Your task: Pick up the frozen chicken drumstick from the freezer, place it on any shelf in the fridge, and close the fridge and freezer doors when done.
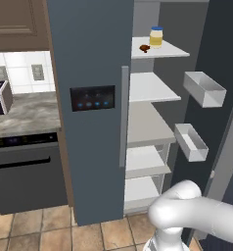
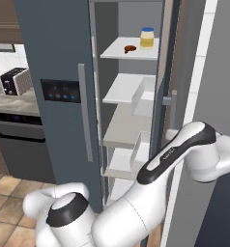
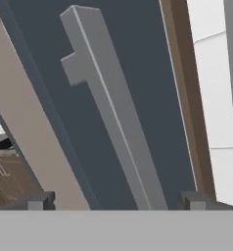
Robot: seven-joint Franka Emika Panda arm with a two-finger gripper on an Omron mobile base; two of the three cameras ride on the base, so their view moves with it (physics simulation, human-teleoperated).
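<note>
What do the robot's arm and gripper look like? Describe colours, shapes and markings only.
The arm is glossy white with rounded, tubular links. A black band with small pale lettering runs along one link, and a dark grey cap tops a joint. The gripper ends in two small dark grey, blocky fingertips.

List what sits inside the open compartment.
On the top shelf: the chicken drumstick beside a yellow blue-lidded jar. Lower shelves look bare; their left parts hide behind the panelled door.

one drumstick (image 1: 144, 48), one jar (image 1: 156, 37), two door bins (image 1: 203, 88), one toaster (image 1: 1, 97)
</note>
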